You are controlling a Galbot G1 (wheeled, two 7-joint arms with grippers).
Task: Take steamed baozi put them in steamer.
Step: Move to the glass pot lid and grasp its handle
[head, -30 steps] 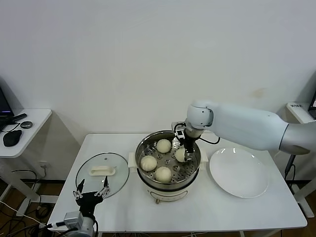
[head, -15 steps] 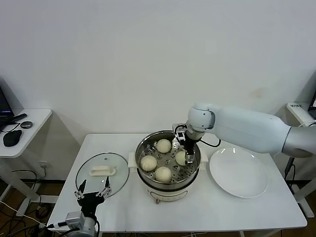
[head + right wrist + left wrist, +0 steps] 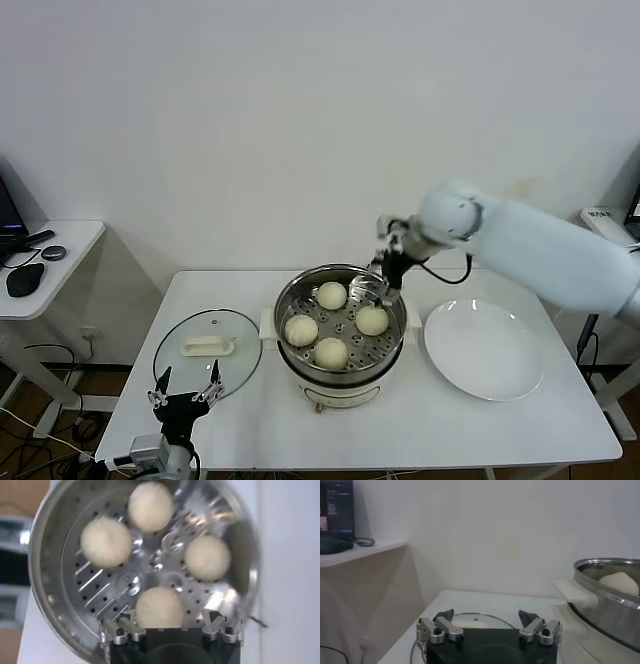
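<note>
The steamer [image 3: 340,378] stands mid-table. Four steamed baozi lie on its perforated tray: one at the back [image 3: 332,295], one on the left [image 3: 301,329], one on the right [image 3: 372,320], one at the front [image 3: 331,352]. My right gripper [image 3: 384,281] hangs open and empty above the steamer's far right rim, clear of the buns. In the right wrist view the gripper [image 3: 169,622] looks down on the steamer [image 3: 50,600] and its buns, the nearest one [image 3: 160,607] just below the open fingers. My left gripper [image 3: 185,394] is parked open at the table's front left.
A round glass lid [image 3: 240,362] with a white handle lies left of the steamer; it also shows in the left wrist view [image 3: 470,622] past the left gripper [image 3: 487,617]. A bare white plate [image 3: 485,350] lies right of the steamer. A side table [image 3: 70,250] stands far left.
My right gripper has let go of the right-hand baozi in the steamer and risen up and back to the far right rim. The left arm has barely moved.
</note>
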